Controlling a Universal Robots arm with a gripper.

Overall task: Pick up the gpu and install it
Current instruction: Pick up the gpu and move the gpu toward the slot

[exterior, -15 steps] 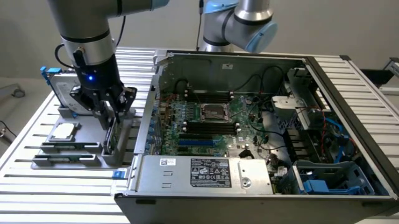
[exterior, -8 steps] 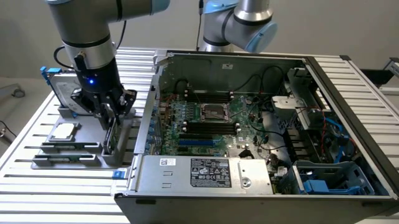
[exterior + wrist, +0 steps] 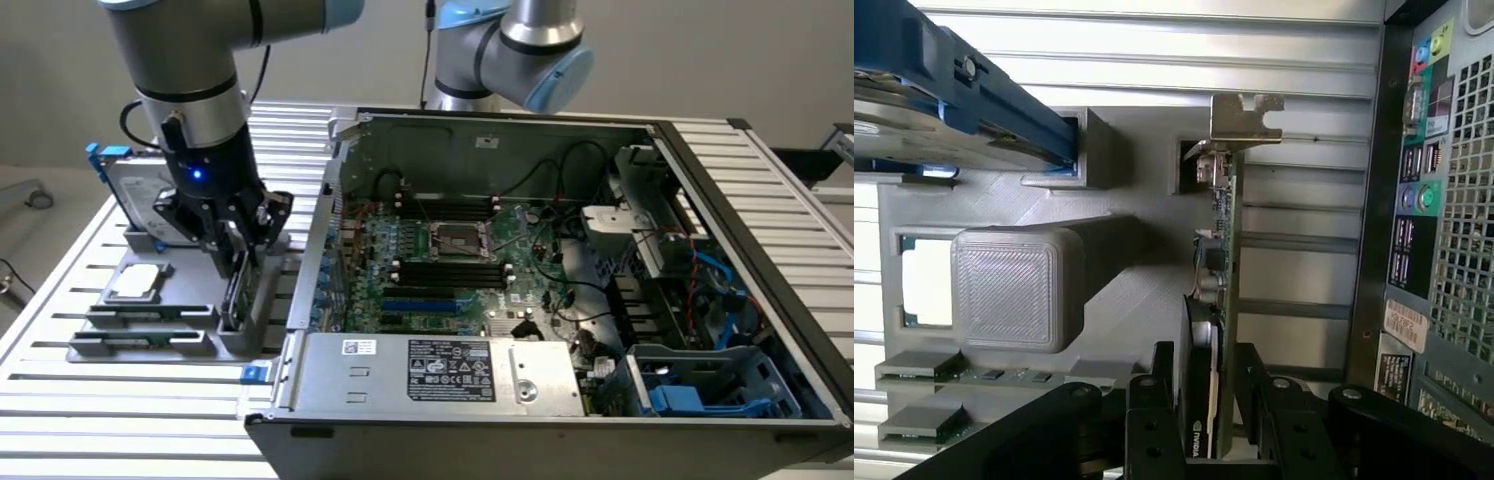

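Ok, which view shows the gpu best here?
The wrist view: the gpu stands edge-on in its grey holder, green board, black cooler and silver bracket all plain, with the gripper around its end. In the exterior view the gpu is a thin dark sliver below the gripper.

Robotics lab, slatted aluminium bench (image 3: 134, 420), opened computer case (image 3: 534, 135), robot arm (image 3: 187, 80)

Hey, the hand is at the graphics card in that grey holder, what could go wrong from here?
The hand straddles the gpu at the end away from its silver bracket, so the card might tilt when lifted. The bracket end sits at a recess in the grey holder and could catch there.
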